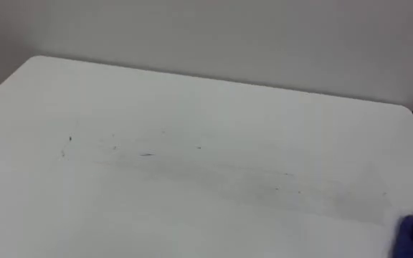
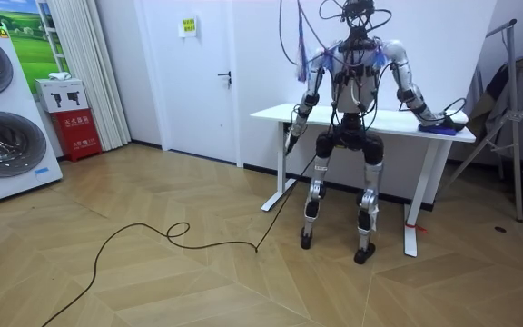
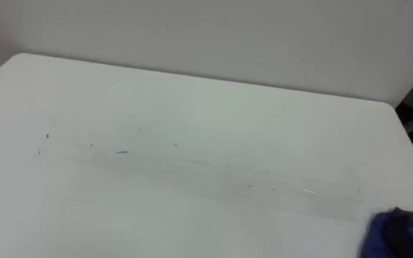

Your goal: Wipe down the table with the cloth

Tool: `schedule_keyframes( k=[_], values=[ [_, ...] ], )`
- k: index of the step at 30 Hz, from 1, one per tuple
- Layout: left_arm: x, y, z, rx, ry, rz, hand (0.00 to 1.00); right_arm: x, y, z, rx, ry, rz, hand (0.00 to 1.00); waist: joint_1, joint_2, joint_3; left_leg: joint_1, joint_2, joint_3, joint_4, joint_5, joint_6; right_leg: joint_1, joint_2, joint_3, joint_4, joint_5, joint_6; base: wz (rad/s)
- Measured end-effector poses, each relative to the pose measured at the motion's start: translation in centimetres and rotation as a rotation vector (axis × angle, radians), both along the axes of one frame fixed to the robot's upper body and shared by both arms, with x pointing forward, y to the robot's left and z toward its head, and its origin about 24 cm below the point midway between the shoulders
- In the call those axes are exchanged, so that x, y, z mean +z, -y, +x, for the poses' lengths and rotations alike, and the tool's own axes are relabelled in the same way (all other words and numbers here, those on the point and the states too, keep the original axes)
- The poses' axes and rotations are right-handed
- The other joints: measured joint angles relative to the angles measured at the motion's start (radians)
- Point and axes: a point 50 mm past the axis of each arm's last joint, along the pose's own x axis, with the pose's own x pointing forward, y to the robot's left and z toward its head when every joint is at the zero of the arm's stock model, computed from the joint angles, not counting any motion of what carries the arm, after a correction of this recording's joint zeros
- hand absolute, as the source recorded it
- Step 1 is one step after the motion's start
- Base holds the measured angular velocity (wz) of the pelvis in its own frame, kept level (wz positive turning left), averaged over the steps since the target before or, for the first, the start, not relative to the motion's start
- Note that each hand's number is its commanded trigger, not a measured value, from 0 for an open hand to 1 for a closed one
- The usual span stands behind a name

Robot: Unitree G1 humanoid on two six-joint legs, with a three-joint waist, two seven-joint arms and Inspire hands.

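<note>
Table [image 1: 206, 93] is reckoned hard and slick, so the soft blue cloth [image 3: 396, 233] is best bunched mid-fold, though the right hand [image 2: 437, 119] grip can't be told.

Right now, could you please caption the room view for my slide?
Robot stands at a white table, right hand at a blue cloth near its right end.

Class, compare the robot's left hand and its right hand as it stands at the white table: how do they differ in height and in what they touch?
The left hand hangs below the table top, at its end on the room view's left; the right hand reaches onto the tabletop at the other end. The left hand touches nothing that can be seen; the right hand rests at the blue cloth. Both are close to the table's near edge.
</note>
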Motion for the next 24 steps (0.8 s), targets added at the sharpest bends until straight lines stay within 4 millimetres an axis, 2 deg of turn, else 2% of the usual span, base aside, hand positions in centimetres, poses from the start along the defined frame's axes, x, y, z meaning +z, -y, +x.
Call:
schedule_keyframes(
  k=[1,2,3,4,5,6,7,9,10,12,13,14,15,16,17,18,21,24],
  values=[
    [-0.3,0.4,-0.2,-0.010,-0.022,-0.014,0.00,1.5,-3.4,4.8,0.186,0.042,0.002,1.00,0.027,0.009,0.0047,-0.019,0.005,-0.013,0.007,-0.001,0.001,-0.041,0.012,0.001,0.015,0.006,-0.009,-0.66],
    [-0.3,0.6,0.1,-0.009,-0.023,-0.028,0.00,3.4,-7.7,9.3,0.395,0.105,-0.012,1.00,0.041,0.017,0.0160,-0.047,0.005,-0.045,0.015,0.000,0.000,-0.070,0.022,0.002,0.024,0.004,-0.012,-0.31],
    [-0.4,1.0,0.8,-0.017,-0.010,-0.049,0.00,5.9,-11.2,13.1,0.584,0.159,-0.060,1.00,0.051,0.018,0.0252,-0.076,0.002,-0.083,0.017,0.012,-0.005,-0.096,0.027,-0.005,0.029,-0.001,-0.020,0.18],
    [-0.4,1.2,1.1,-0.023,-0.002,-0.060,0.00,7.2,-12.3,14.5,0.650,0.192,-0.085,1.00,0.069,0.024,0.0278,-0.089,0.002,-0.096,0.014,0.021,-0.007,-0.108,0.030,-0.003,0.026,-0.002,-0.021,0.44],
    [-0.4,1.3,1.1,-0.023,0.003,-0.071,0.00,9.6,-14.0,16.6,0.735,0.257,-0.118,1.00,0.102,0.035,0.0272,-0.104,-0.001,-0.119,-0.001,0.044,-0.013,-0.125,0.034,-0.007,0.027,-0.004,-0.025,0.51],
    [-0.3,0.9,0.5,-0.012,-0.010,-0.063,0.00,11.0,-15.0,17.5,0.783,0.291,-0.150,1.00,0.120,0.039,0.0260,-0.105,-0.004,-0.144,-0.017,0.061,-0.016,-0.125,0.034,-0.025,0.028,-0.006,-0.029,0.52],
    [-0.3,0.5,-0.2,-0.007,-0.028,-0.052,0.00,11.2,-15.2,17.7,0.795,0.297,-0.159,1.00,0.124,0.036,0.0250,-0.105,-0.005,-0.156,-0.025,0.064,-0.017,-0.122,0.033,-0.038,0.026,-0.009,-0.031,0.60],
    [-0.1,-0.7,-3.7,0.024,-0.116,-0.016,0.00,10.0,-14.5,16.8,0.793,0.251,-0.159,1.00,0.124,0.024,0.0224,-0.100,-0.010,-0.201,-0.025,0.063,-0.016,-0.081,0.028,-0.087,0.014,-0.025,-0.026,0.62],
    [-0.1,-0.7,-4.3,0.031,-0.134,-0.014,0.00,9.0,-13.9,16.1,0.784,0.212,-0.160,1.00,0.120,0.018,0.0198,-0.099,-0.013,-0.208,-0.022,0.062,-0.013,-0.069,0.026,-0.099,0.009,-0.026,-0.024,0.61],
    [-0.3,-0.4,-6.1,0.057,-0.183,-0.026,0.00,3.1,-11.3,11.4,0.730,-0.025,-0.126,1.00,0.105,0.012,0.0205,-0.078,-0.029,-0.224,-0.023,0.050,-0.003,-0.025,0.015,-0.123,-0.009,-0.032,-0.017,0.42],
    [-0.3,-0.3,-6.4,0.060,-0.191,-0.030,0.00,2.4,-10.7,10.1,0.671,0.017,-0.061,1.00,0.101,0.012,0.0204,-0.072,-0.031,-0.224,-0.022,0.044,-0.001,-0.017,0.013,-0.122,-0.009,-0.036,-0.012,0.14],
    [-0.3,-0.2,-6.9,0.064,-0.205,-0.032,0.00,1.9,-10.0,8.5,0.655,0.041,-0.064,1.00,0.071,0.012,0.0145,-0.063,-0.039,-0.217,-0.023,0.040,0.004,-0.003,0.004,-0.125,-0.012,-0.040,-0.005,0.16],
    [-0.2,-0.5,-7.0,0.072,-0.202,-0.019,0.00,1.3,-9.2,7.0,0.625,0.054,-0.054,1.00,0.039,0.018,0.0146,-0.049,-0.043,-0.217,-0.023,0.033,0.008,0.022,0.002,-0.133,-0.027,-0.044,0.002,0.18],
    [0.0,-0.8,-6.9,0.074,-0.195,-0.006,0.00,1.0,-8.9,6.3,0.606,0.057,-0.052,1.00,0.021,0.015,0.0133,-0.041,-0.046,-0.216,-0.023,0.030,0.010,0.033,0.000,-0.135,-0.030,-0.047,0.007,0.20],
    [0.3,-1.3,-6.8,0.070,-0.181,0.020,0.00,0.4,-7.8,4.4,0.552,0.057,-0.058,1.00,0.000,0.006,0.0053,-0.030,-0.051,-0.207,-0.026,0.026,0.013,0.050,-0.004,-0.137,-0.037,-0.051,0.013,0.12],
    [0.5,-1.5,-6.4,0.065,-0.167,0.032,0.00,0.1,-7.2,3.5,0.524,0.055,-0.065,1.00,-0.010,0.001,-0.0015,-0.028,-0.053,-0.194,-0.026,0.025,0.015,0.054,-0.008,-0.139,-0.039,-0.053,0.016,0.09],
    [1.6,-2.8,-4.0,0.062,-0.053,0.102,0.00,-0.5,-3.9,-1.4,0.325,0.057,-0.080,1.00,-0.066,-0.009,-0.0080,-0.011,-0.058,-0.170,-0.018,0.006,0.024,0.080,-0.015,-0.122,-0.041,-0.057,0.027,-0.03],
    [2.5,-3.6,-2.3,0.052,0.040,0.146,0.00,-0.6,-1.5,-4.6,0.181,0.032,-0.072,1.00,-0.091,-0.018,-0.0153,-0.009,-0.058,-0.166,-0.008,-0.004,0.025,0.089,-0.015,-0.115,-0.038,-0.058,0.028,-0.05]
  ],
)
